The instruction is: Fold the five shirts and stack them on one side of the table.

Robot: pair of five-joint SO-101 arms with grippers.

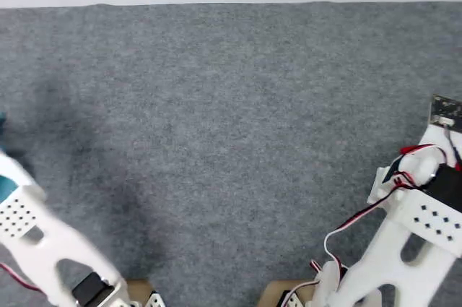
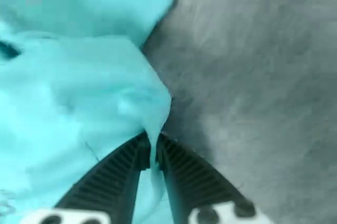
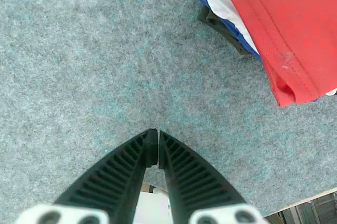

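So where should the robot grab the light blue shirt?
Probably the raised fold at the edge of the light blue shirt, beside the grey mat, coming from above with a finger each side. The cloth ridges thin there; the left end effector is shut on it.

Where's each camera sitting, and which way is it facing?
High view: fixed overhead, looking down on the grey mat; left arm, right arm in the lower corners.
Left wrist view: on the left arm, looking along the left gripper, shut on the teal shirt.
Right wrist view: on the right arm, looking past the shut right gripper at the shirt stack.
Shared: all three see the grey mat.
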